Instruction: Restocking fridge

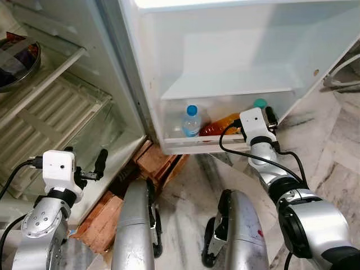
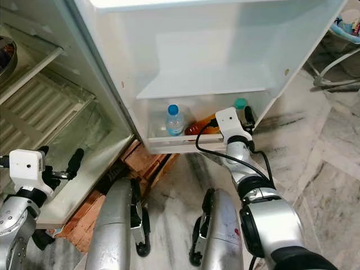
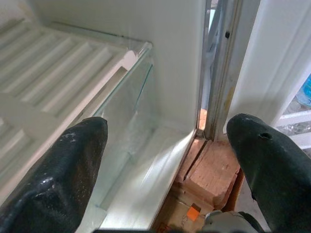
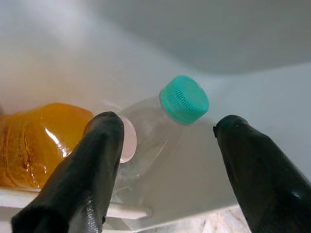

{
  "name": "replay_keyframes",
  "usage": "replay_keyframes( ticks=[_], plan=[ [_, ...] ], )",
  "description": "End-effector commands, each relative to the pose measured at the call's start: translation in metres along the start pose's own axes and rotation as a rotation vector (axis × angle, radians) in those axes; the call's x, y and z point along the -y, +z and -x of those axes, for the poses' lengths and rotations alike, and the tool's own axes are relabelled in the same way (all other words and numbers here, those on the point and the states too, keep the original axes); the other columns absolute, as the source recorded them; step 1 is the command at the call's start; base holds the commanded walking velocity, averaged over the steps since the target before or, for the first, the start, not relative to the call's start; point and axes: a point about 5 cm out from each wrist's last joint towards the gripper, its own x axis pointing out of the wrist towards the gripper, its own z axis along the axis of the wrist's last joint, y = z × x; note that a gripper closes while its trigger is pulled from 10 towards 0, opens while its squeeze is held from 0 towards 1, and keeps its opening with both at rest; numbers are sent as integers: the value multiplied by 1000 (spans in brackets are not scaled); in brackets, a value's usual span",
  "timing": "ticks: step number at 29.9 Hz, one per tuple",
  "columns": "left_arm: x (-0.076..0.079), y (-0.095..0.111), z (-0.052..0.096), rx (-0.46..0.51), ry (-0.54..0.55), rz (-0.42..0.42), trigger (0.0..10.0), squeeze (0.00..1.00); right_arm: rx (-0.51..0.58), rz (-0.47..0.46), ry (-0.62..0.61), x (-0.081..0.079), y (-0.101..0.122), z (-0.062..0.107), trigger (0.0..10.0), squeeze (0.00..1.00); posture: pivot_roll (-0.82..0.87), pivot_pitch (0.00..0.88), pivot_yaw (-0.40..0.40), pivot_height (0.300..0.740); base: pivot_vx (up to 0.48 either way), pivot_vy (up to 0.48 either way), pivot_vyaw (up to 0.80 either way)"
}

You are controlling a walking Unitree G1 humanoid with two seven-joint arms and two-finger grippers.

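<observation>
The clear plastic bottle with the teal screw cap (image 4: 184, 99) stands in the white bottom shelf of the open fridge door (image 1: 225, 143), its long axis leaning, cap uppermost and tipped away from the right gripper (image 4: 165, 131). That gripper's two black fingers are spread wide on either side of the bottle's neck and grasp nothing; the wrist view leaves it unclear whether either finger touches the plastic. Beside one finger lies an amber, crinkled plastic bottle (image 4: 36, 141), which the head views show lying low in the same shelf. Farther along, past the amber one, a clear water bottle with a blue cap (image 1: 191, 121) stands upright.

The left gripper (image 3: 165, 145) hangs with fingers wide apart and empty before the fridge's glass-fronted bottom drawer (image 3: 131, 126). Beyond it, red-brown bricks (image 1: 154, 160) prop the cabinet above the marble floor (image 1: 326, 152).
</observation>
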Motion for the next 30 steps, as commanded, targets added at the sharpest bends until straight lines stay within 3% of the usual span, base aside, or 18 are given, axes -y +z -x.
replay_keyframes(
  ticks=[1,10,13,14,15,16,18,30],
  plan=[
    [-5,-6,3,-32,15,-20,10000,0,19,-24,3,-2,5,-1,10000,1000,332,243,44,587,0,0,0],
    [-4,-6,0,-24,18,-18,10000,0,20,-52,-5,-2,8,-2,10000,1000,333,234,39,587,0,0,0],
    [-5,-6,0,-24,19,-19,10000,0,40,-158,-5,-2,16,-4,10000,1000,330,232,40,587,0,0,0],
    [-5,-6,0,-24,19,-19,10000,0,36,-189,-2,-2,16,-4,10000,816,328,230,39,587,0,0,0],
    [-5,-6,0,-24,19,-19,10000,0,34,-207,-1,-3,16,-4,10000,816,328,230,39,587,0,0,0],
    [-5,-6,0,-25,19,-19,10000,0,26,-262,1,-4,17,-4,10000,227,322,229,37,587,0,0,0],
    [-5,-7,-1,-25,17,-18,10000,0,6,-329,3,-8,15,-1,10000,0,319,228,37,587,0,0,0],
    [-4,-7,-2,-28,9,-18,10000,0,-83,-510,23,-35,4,14,10000,0,320,232,42,587,0,0,0]
  ],
)
